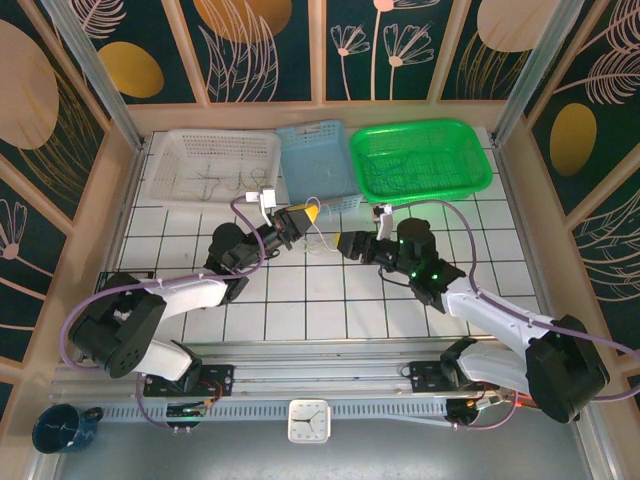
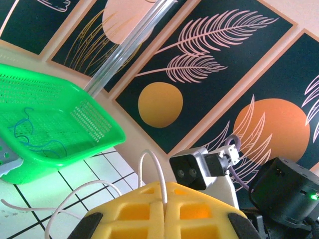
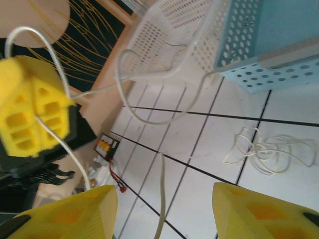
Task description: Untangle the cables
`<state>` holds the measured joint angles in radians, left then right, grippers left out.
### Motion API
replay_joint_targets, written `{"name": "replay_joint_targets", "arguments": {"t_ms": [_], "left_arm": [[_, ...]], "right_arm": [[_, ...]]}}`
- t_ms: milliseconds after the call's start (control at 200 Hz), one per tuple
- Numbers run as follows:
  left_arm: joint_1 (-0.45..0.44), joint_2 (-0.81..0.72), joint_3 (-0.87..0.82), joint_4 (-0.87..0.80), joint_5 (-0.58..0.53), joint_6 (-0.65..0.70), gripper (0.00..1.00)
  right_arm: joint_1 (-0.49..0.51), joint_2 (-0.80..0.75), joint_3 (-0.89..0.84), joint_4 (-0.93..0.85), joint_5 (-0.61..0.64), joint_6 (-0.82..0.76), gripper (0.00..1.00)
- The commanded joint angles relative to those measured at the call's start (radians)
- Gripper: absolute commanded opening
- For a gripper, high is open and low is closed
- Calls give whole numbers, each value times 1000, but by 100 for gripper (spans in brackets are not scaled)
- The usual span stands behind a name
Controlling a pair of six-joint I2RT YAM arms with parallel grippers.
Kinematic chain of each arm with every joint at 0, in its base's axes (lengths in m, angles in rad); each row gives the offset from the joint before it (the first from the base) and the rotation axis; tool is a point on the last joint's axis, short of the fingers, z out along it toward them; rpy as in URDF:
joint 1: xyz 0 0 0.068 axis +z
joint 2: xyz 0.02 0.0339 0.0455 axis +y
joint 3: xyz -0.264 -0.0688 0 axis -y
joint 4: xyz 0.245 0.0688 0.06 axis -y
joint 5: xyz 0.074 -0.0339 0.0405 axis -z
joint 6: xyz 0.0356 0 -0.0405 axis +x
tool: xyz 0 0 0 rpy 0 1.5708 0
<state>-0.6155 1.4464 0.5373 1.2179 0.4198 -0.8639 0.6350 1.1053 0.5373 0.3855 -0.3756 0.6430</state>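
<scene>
My left gripper [image 1: 306, 213] is raised over the table in front of the blue basket, its yellow fingers [image 2: 149, 209] shut on a white cable [image 2: 158, 172]. That cable loops up from the fingers and trails down toward the tiles. In the right wrist view the same white cable [image 3: 130, 107] hangs from the left gripper [image 3: 30, 112] in a wide curve. One loose end [image 3: 162, 189] lies between the spread fingers of my right gripper [image 3: 164, 195], which is open and touches nothing. A small tangle of beige cable [image 3: 269, 154] rests on the tiles. A blue cable [image 2: 35, 137] lies in the green basket.
Three baskets line the far edge: white [image 1: 215, 150], blue [image 1: 300, 150] and green [image 1: 470, 170]. A thin red wire with a black terminal strip [image 3: 107, 145] lies by the left wall. My right gripper [image 1: 343, 245] faces the left one at mid-table.
</scene>
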Motion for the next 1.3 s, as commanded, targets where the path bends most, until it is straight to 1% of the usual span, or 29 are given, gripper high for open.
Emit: {"name": "replay_joint_targets", "arguments": {"t_ms": [0,35,75,125,135,140,175,255,305,325,345,380,395,415,460,465,480,530,535,545,706,776,911,1021,1141,1296], "left_arm": [[-2,-19,-13,29,-3,29,0],[-1,-21,-13,29,-3,28,0],[-1,-20,-13,28,-4,30,0],[-1,-20,-15,29,-5,31,0],[-2,-21,-14,29,-6,30,0],[-2,-21,-14,29,-6,30,0],[-1,-21,-18,31,-8,30,0],[-1,-19,-30,41,-23,22,0],[0,-19,-39,46,-35,14,0],[-1,-20,-44,47,-40,12,7],[-1,-22,-48,46,-47,11,17],[-1,-25,-56,45,-61,9,42],[-2,-27,-60,43,-67,9,51],[-1,-31,-65,35,-80,9,60],[-1,-47,-76,15,-102,15,77],[-2,-48,-77,13,-107,17,77],[-1,-53,-81,7,-112,19,82],[-2,-76,-95,-15,-134,32,94],[-2,-78,-96,-17,-136,34,96],[-1,-83,-99,-22,-140,37,98],[-1,-180,-125,-129,-164,122,99],[-1,-228,-113,-210,-150,201,99],[0,-291,-41,-424,-109,388,99],[0,-303,9,-548,-119,508,99],[-1,-282,5,-564,-142,571,99],[-1,-234,-42,-496,-128,568,99]], "right_arm": [[6,-27,3,81,-50,41,54],[5,-28,6,85,-58,46,53],[4,-29,12,84,-62,47,48],[4,-32,19,75,-58,47,37],[5,-33,20,71,-56,47,34],[5,-32,22,69,-55,47,30],[3,-33,30,59,-48,39,19],[-5,-32,69,17,-29,13,0],[-11,-31,107,-26,-13,-10,0],[-13,-31,125,-41,-4,-21,0],[-14,-29,141,-59,4,-31,0],[-17,-26,176,-87,18,-52,0],[-19,-26,192,-100,24,-60,0],[-19,-20,216,-120,33,-74,0],[-20,-11,271,-169,53,-103,0],[-20,-11,276,-175,54,-107,0],[-20,-6,293,-190,61,-119,0],[-21,9,347,-229,72,-148,0],[-21,10,353,-233,73,-151,0],[-22,13,362,-242,75,-157,0],[-24,71,508,-344,80,-228,0],[-24,88,550,-375,75,-251,0],[-24,105,608,-424,70,-286,0],[-24,103,636,-446,66,-298,0],[-24,96,655,-453,55,-291,0],[-22,81,670,-451,32,-271,0]]}}
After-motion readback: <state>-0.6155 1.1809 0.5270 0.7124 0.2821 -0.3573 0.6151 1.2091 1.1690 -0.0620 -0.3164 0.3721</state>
